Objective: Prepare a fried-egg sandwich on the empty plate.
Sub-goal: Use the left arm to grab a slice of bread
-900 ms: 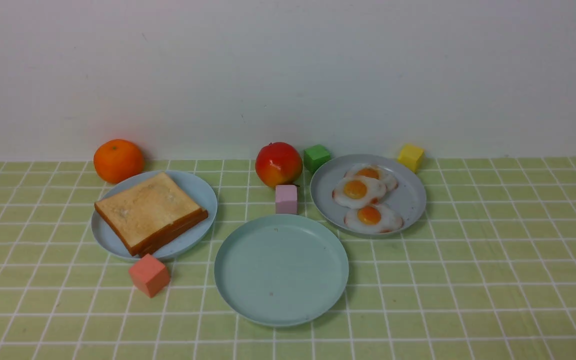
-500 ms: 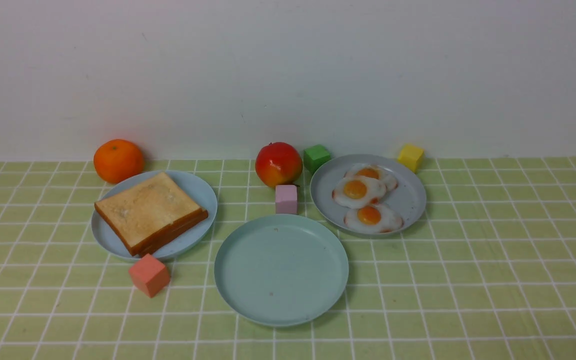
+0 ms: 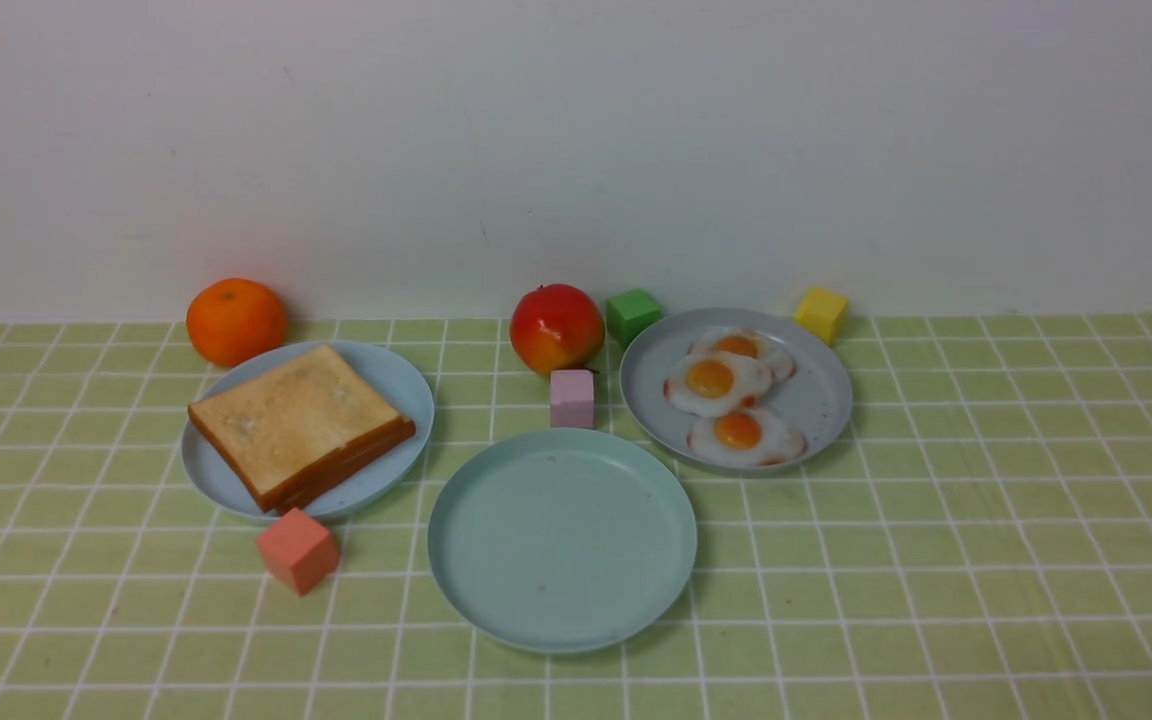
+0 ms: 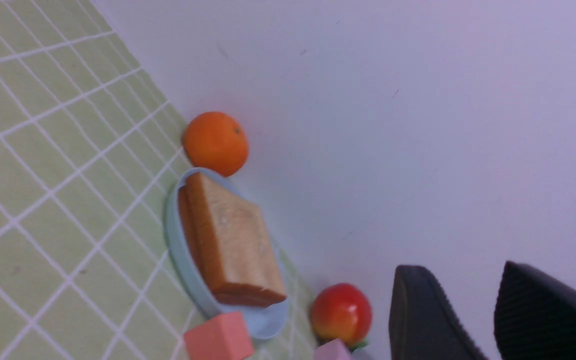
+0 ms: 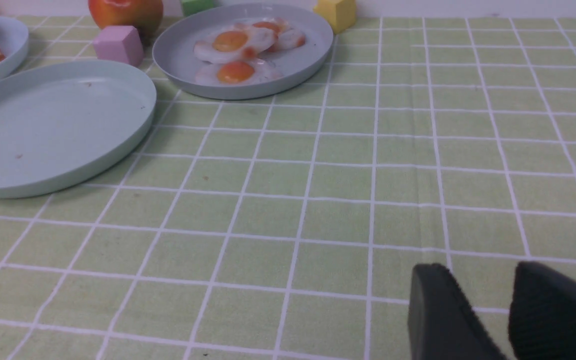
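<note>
Nothing is assembled yet: the empty plate (image 3: 561,540) lies bare on the table (image 3: 936,560), the toast slices (image 3: 291,420) sit stacked on the blue plate (image 3: 406,385) to its left, the fried eggs (image 3: 726,385) rest on the grey plate (image 3: 821,400), and the left gripper (image 4: 468,280) and right gripper (image 5: 483,280) are slightly parted, holding nothing.

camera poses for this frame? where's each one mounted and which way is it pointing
Front: between the arms, facing forward across the table to the wall; empty plate centre; no arm visible.
Left wrist: rolled sideways, aimed at toast and orange; left gripper tips in frame, apart.
Right wrist: low over the table, aimed at egg plate; right gripper tips in frame, apart.
Shared: all three show the apple.
</note>
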Motion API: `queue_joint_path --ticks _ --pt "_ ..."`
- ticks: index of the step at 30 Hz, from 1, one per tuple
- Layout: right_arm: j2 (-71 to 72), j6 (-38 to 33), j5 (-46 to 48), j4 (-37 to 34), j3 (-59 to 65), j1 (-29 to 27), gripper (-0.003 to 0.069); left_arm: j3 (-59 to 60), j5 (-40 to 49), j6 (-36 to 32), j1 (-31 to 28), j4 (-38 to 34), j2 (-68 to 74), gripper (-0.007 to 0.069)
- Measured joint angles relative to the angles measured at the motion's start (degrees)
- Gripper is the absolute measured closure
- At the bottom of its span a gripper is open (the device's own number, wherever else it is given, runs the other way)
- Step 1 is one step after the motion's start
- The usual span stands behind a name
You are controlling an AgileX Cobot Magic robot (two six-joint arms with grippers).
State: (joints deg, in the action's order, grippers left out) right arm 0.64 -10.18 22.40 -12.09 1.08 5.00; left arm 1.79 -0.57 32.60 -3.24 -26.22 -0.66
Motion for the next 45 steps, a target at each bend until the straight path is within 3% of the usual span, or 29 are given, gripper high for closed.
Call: queue_joint_path --ticks 4,9,12,20,26,34,36,40,41,42,45 --pt "0.0 0.0 0.0 0.0 0.0 0.0 0.0421 -1.0 0.6 -0.1 0.9 0.0 0.0 0.0399" --pt "0.0 -0.1 0.0 0.0 0.0 0.0 0.0421 -10.5 5.3 -8.6 7.0 11.6 7.1 0.0501" --pt "0.0 -0.2 0.0 0.0 0.0 0.0 0.0421 -15.3 8.5 -11.3 10.2 14.7 14.0 0.0537" --pt "0.0 -0.1 -0.5 -1.0 0.0 0.0 0.0421 -39.1 41.7 -24.0 21.0 20.5 47.5 0.0587" --pt "0.0 5.4 -9.4 -16.7 0.4 0.0 0.0421 -52.7 51.1 -25.9 21.6 20.5 64.2 0.0587" --pt "0.0 6.9 -20.2 -32.3 0.4 0.0 0.0421 -59.0 45.6 -28.6 21.6 20.7 73.3 0.0589" --pt "0.0 6.6 -17.6 -35.2 0.0 0.0 0.0421 -59.2 41.9 -28.3 21.6 20.6 75.7 0.0589" --pt "-1.7 5.2 -8.7 -34.6 -5.2 0.0 0.0421 -60.5 42.7 -28.2 21.6 21.2 79.0 0.0589" --pt "-6.3 3.7 0.2 -31.5 -12.4 0.1 0.0424 -62.5 44.6 -28.2 21.6 21.9 81.4 0.0589" --pt "-6.3 3.5 1.2 -31.1 -13.2 0.1 0.0425 -62.7 45.1 -28.2 21.6 22.1 82.0 0.0589" --pt "-19.2 1.8 22.3 -20.1 -29.9 0.1 0.0480 -68.6 49.3 -28.2 20.9 22.3 87.7 0.0589"
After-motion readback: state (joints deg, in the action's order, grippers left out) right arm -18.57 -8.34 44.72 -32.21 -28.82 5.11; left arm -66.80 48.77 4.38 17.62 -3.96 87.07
